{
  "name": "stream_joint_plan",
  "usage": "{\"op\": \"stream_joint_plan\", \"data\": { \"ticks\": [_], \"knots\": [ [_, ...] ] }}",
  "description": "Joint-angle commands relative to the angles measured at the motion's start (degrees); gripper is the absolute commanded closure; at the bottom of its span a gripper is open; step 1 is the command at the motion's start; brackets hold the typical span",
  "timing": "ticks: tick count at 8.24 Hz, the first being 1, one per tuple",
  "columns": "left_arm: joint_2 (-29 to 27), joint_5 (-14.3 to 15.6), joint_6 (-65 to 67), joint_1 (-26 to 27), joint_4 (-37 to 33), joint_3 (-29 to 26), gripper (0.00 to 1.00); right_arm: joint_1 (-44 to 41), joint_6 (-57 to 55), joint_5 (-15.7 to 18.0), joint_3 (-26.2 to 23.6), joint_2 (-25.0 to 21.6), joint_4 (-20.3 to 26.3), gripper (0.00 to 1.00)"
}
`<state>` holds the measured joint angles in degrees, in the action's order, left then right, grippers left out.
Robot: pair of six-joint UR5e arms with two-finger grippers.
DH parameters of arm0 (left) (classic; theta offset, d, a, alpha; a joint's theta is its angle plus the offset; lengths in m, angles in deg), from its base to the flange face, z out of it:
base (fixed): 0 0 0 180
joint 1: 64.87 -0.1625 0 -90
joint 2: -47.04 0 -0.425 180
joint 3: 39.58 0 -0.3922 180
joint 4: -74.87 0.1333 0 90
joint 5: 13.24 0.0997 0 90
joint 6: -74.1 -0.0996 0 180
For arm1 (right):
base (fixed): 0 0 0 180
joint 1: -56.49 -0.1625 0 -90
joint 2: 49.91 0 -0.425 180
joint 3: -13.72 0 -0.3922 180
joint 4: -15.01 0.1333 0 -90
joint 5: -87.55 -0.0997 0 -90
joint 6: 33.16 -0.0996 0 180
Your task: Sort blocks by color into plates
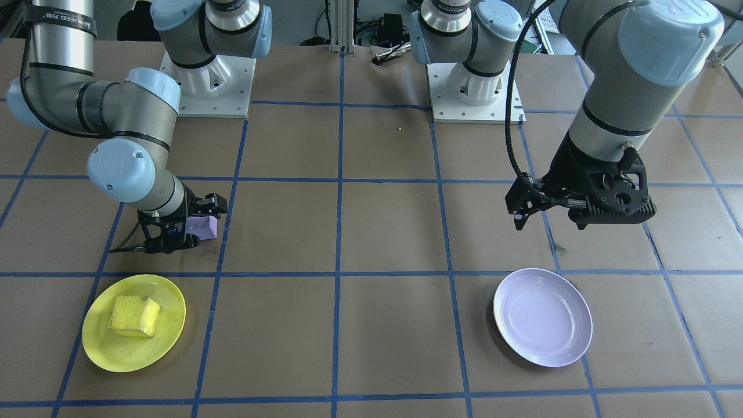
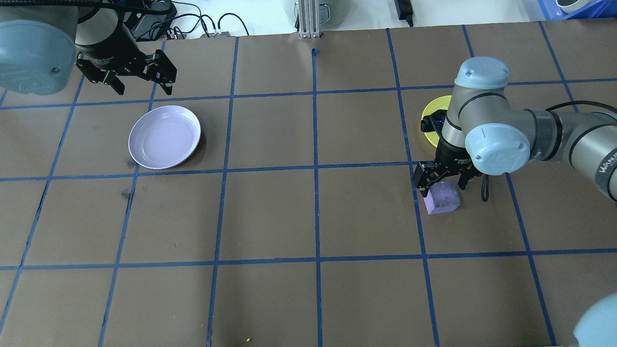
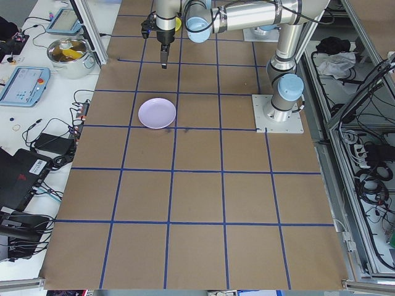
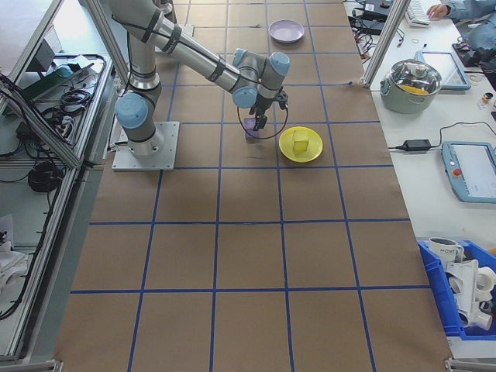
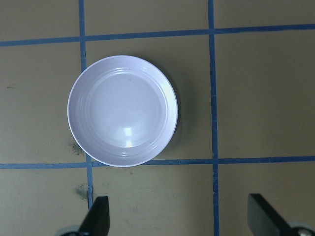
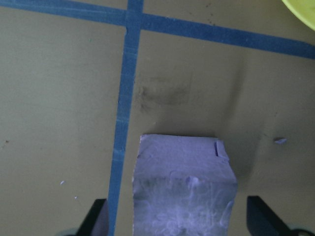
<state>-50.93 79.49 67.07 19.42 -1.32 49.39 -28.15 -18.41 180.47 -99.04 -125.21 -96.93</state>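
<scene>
The right gripper is sitting low over the purple block with its fingers spread either side, apart from it, as its wrist view is showing. The front and right side views are showing the yellow block lying in the yellow plate. The left gripper is hanging spread beyond the lavender plate, which is holding 0 blocks.

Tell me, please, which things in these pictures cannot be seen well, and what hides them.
- Yellow plate, overhead view: mostly behind the right arm's wrist; the yellow block on it is hidden.
- Purple block, front-facing view: partly covered by the right gripper.
- Purple block's near end, right wrist view: cut off by the bottom edge.
- Left gripper, left wrist view: only fingertips show.
- Lavender plate, right side view: too small for detail.
</scene>
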Motion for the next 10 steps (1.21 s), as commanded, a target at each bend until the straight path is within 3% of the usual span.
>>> {"op": "stream_joint_plan", "data": {
  "ticks": [1, 2, 3, 4, 5, 7, 9, 10],
  "knots": [
    [-0.9, 0.0, 0.0, 0.0, 0.1, 0.0, 0.00, 0.0, 0.5, 0.0, -3.2, 0.5, -1.9, 0.00],
    [-0.7, 0.0, 0.0, 0.0, 0.1, -0.1, 0.00, 0.0, 0.2, 0.2, -2.6, 0.8, -3.2, 0.31],
    [-0.6, 0.0, 0.0, 0.0, 0.1, -0.1, 0.00, 0.0, -0.2, 0.2, -2.4, 1.1, -2.6, 0.73],
    [-0.8, 0.1, 0.0, 0.0, 0.1, 0.0, 0.00, 0.0, -0.3, 0.2, -2.2, 0.9, -2.5, 0.90],
    [-0.8, 0.1, 0.0, 0.0, -0.1, 0.0, 0.00, 0.0, -2.0, 0.1, -0.3, 0.7, -2.3, 0.99],
    [-0.9, -0.1, 0.0, 0.0, 0.0, 0.1, 0.00, -3.6, -14.6, -0.8, 8.0, -0.3, 8.3, 1.00],
    [-1.2, -0.1, 0.0, 0.3, 0.0, 0.1, 0.00, -14.7, -28.5, -1.2, 13.5, 0.3, 11.2, 1.00],
    [-1.3, -0.1, 0.0, 0.3, 0.0, 0.1, 0.00, -18.2, -34.3, -7.2, 14.2, 0.7, 10.8, 1.00]
  ]
}}
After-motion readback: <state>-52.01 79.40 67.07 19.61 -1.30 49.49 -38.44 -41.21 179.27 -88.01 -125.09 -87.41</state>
